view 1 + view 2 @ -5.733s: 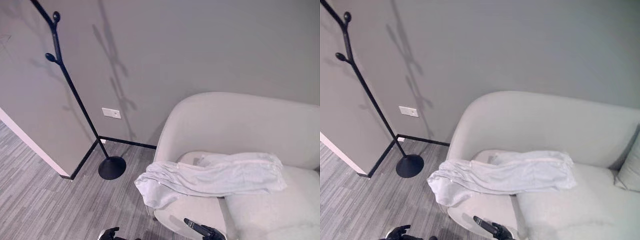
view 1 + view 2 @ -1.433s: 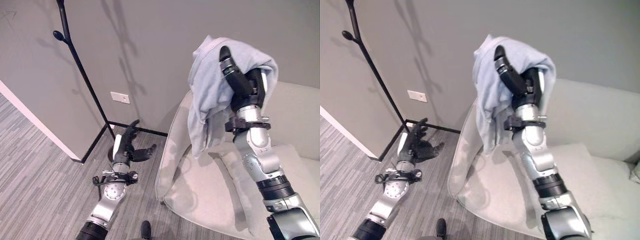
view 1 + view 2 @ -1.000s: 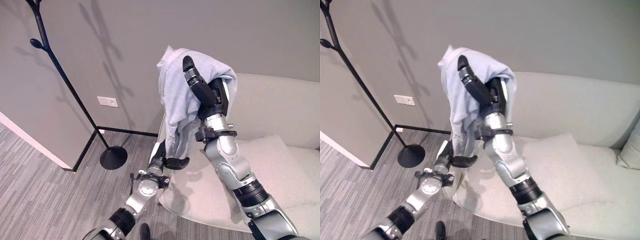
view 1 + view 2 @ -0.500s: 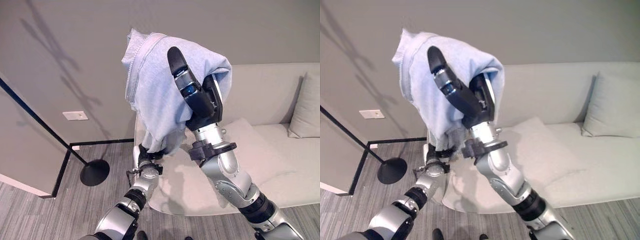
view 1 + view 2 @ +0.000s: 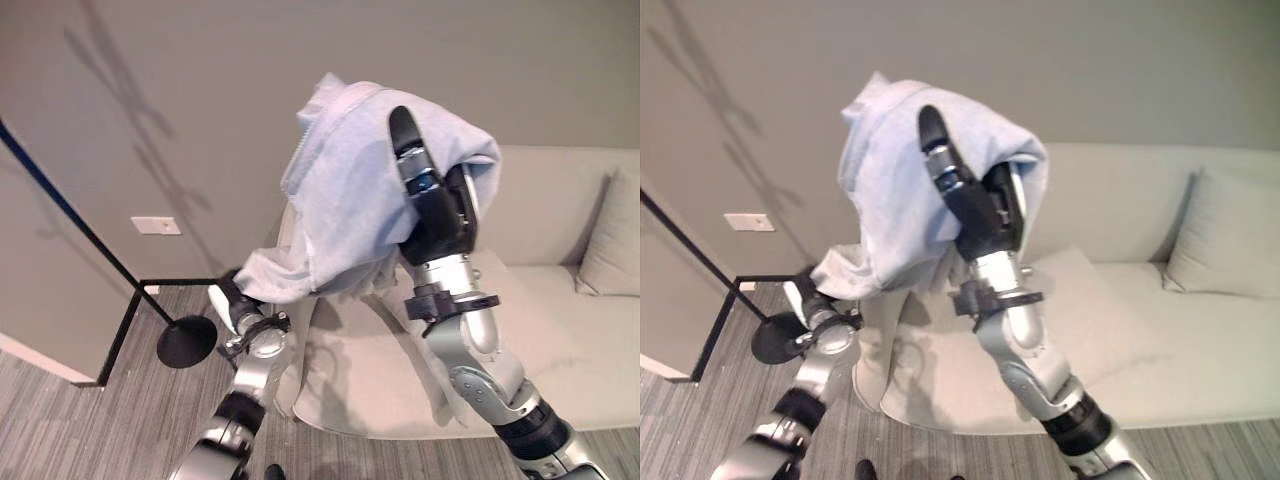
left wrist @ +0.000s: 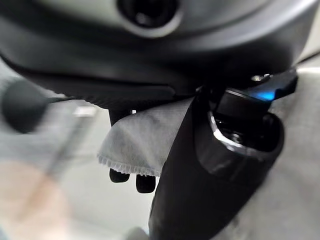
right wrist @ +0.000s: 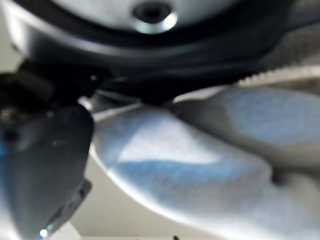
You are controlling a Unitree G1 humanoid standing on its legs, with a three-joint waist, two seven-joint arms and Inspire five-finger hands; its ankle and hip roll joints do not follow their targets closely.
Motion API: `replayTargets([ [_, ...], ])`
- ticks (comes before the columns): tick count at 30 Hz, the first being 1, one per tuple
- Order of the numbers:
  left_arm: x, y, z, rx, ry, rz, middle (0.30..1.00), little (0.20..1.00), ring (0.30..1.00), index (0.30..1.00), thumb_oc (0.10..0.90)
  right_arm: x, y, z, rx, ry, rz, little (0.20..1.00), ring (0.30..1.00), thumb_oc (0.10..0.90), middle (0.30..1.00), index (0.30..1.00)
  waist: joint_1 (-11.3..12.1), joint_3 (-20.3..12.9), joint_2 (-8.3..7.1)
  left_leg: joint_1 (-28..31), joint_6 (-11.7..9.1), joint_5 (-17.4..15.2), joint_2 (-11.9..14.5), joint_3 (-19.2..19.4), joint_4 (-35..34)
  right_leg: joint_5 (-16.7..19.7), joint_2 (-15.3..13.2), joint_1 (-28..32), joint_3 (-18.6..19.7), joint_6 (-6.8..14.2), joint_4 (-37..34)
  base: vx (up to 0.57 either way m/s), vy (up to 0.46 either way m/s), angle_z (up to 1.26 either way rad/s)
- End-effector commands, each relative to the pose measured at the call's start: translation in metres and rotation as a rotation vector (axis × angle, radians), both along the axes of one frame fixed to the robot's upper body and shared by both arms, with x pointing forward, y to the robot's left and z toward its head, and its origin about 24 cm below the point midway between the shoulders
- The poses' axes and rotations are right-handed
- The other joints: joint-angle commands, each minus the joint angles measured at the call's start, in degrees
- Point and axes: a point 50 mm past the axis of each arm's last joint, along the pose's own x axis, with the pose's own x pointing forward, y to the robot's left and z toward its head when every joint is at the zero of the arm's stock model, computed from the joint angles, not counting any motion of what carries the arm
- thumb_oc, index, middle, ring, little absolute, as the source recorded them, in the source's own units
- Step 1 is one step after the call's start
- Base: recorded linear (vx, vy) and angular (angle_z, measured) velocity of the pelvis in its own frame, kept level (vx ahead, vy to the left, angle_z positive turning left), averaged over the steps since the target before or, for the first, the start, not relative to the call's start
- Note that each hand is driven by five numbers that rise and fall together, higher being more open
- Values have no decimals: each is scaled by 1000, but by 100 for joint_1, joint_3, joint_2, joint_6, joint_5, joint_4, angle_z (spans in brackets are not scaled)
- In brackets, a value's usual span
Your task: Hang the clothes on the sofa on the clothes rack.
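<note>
A pale grey-blue garment (image 5: 345,190) hangs draped over my raised right hand (image 5: 445,215), high in front of the sofa (image 5: 570,340). Its lower hem trails down and to the left to my left hand (image 5: 232,303), which sits just under it. In the left wrist view the hem (image 6: 140,140) is pinched between the thumb and fingertips of my left hand (image 6: 200,165). The right wrist view shows folds of the garment (image 7: 200,165) lying against that hand. The black clothes rack pole (image 5: 70,215) slants down at the left to its round base (image 5: 187,342).
The light sofa's rounded end is directly below the garment, with a cushion (image 5: 610,235) at its far right. A grey wall stands behind, with a white socket plate (image 5: 155,226) beside the rack. Grey striped flooring (image 5: 60,430) lies at the lower left.
My left hand has moved left and drawn the garment's hem out sideways. My right hand, still draped in the garment, has shifted a little to the right.
</note>
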Motion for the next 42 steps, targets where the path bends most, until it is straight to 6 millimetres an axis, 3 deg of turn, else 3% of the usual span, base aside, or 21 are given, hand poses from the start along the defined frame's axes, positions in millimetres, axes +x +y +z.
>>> replayTargets([
  [1,18,16,61,212,-276,-17,300,300,300,300,400,-19,5,41,-97,-314,99,300,300,400,300,300,222,-701,-175,319,-464,-656,332,-55,22,106,-104,-391,-176,147,89,1,-87,14],
  [6,1,30,94,326,-440,-18,300,300,300,300,400,-25,13,48,-274,-416,158,300,300,400,300,300,386,-643,-201,239,-533,-557,395,-212,22,22,-4,-373,-289,103,119,-8,-56,22],
  [7,-10,37,110,396,-515,-2,300,300,300,300,400,-29,18,55,-354,-493,152,300,300,400,300,300,489,-575,-215,181,-538,-499,404,-311,22,6,28,-384,-333,91,131,-38,-41,18],
  [12,-21,49,134,513,-623,69,300,300,300,300,400,-27,23,65,-449,-609,46,300,300,400,300,300,620,-376,-255,0,-557,-395,402,-381,22,-62,-12,-435,-527,77,230,-77,34,26],
  [13,-28,54,146,569,-676,113,300,300,300,300,400,-27,24,67,-500,-654,-26,300,300,400,300,300,646,-301,-269,-2,-525,-353,543,-145,22,-93,-95,-486,-729,85,304,-60,145,68],
  [16,-40,67,151,647,-692,195,300,300,300,300,400,-31,27,66,-534,-691,-80,300,300,400,300,300,621,-339,-277,241,-565,-403,857,70,34,-51,-251,-531,-852,150,375,-2,239,47],
  [18,-44,73,158,684,-723,239,300,300,300,300,400,-31,26,64,-536,-693,-148,300,300,400,300,300,571,-320,-291,362,-658,-199,1437,351,22,-29,-520,-610,-995,262,423,-5,365,20],
  [20,-45,73,161,684,-737,249,300,300,300,300,400,-32,24,64,-523,-693,-188,300,300,400,300,300,554,-327,-250,336,-749,-25,1627,361,22,-46,-556,-617,-1043,295,428,32,262,38],
  [22,-48,76,166,669,-780,294,300,300,300,300,400,-33,18,61,-471,-677,-272,300,300,400,300,300,592,-315,-126,238,-1002,238,1842,133,22,20,-765,-598,-1059,450,344,96,447,29],
  [24,-50,76,167,685,-788,304,300,300,300,300,400,-34,16,61,-459,-677,-303,300,300,400,300,300,586,-337,-88,227,-1027,152,1807,-9,22,71,-830,-538,-1059,511,281,94,356,30],
  [25,-50,71,169,718,-799,293,300,300,300,300,400,-37,9,57,-460,-679,-368,300,300,400,300,300,517,-380,-7,221,-1014,-218,1709,101,22,186,-1080,-426,-1136,654,197,81,325,57],
  [26,-50,70,169,718,-799,290,300,300,300,300,400,-37,9,57,-461,-678,-371,300,300,400,300,300,522,-390,-22,223,-1003,-237,1685,100,22,195,-1103,-410,-1147,673,177,150,697,55],
  [27,-47,62,169,712,-812,255,300,300,300,300,400,-38,1,53,-471,-658,-453,300,300,400,300,300,508,-414,-19,202,-908,-562,1354,149,131,440,-1463,-329,-1207,794,73,107,686,81],
  [28,-44,55,173,743,-825,216,300,300,300,300,400,-39,-5,48,-476,-644,-543,300,300,400,300,300,516,-403,-137,101,-717,-843,975,163,263,878,-1825,-394,-1251,892,94,108,785,81],
  [30,-44,54,174,762,-834,210,300,300,300,300,400,-40,-5,47,-472,-640,-571,300,300,400,300,300,526,-397,-214,68,-599,-954,810,202,313,1021,-1971,-485,-1247,914,143,10,386,66],
  [31,-45,53,178,760,-855,210,300,300,300,300,400,-39,-5,45,-449,-623,-609,300,300,400,300,300,546,-300,-257,70,-414,-1085,587,273,377,1432,-2197,-694,-1380,915,336,-53,375,-5],
  [33,-46,53,181,772,-868,230,300,300,300,300,400,-37,-2,46,-425,-617,-631,300,300,400,300,300,613,-219,-280,116,-220,-1186,380,471,386,1367,-2328,-885,-1601,854,574,-81,435,-19],
  [35,-45,50,181,791,-862,219,300,300,300,300,400,-36,-2,41,-424,-590,-628,300,300,400,300,300,544,-173,-282,225,-87,-1236,213,492,309,1053,-2076,-935,-1478,713,869,-8,362,-31],
  [38,-40,44,176,826,-820,189,300,300,300,300,400,-37,-8,37,-459,-581,-625,300,300,400,300,300,400,-253,-271,477,85,-1241,-53,466,41,314,-1147,-1025,-889,475,1056,100,302,11],
  [40,-36,42,175,835,-797,169,300,300,300,300,400,-37,-10,36,-473,-580,-611,300,300,400,300,300,369,-315,-289,561,142,-1317,-188,472,22,132,-639,-1061,-783,344,1047,86,181,-28],
  [42,-36,42,175,835,-798,169,300,300,300,300,400,-37,-10,37,-473,-580,-611,300,300,400,300,300,375,-312,-287,546,141,-1290,-184,479,22,159,-634,-1075,-782,331,1038,28,81,-22],
])
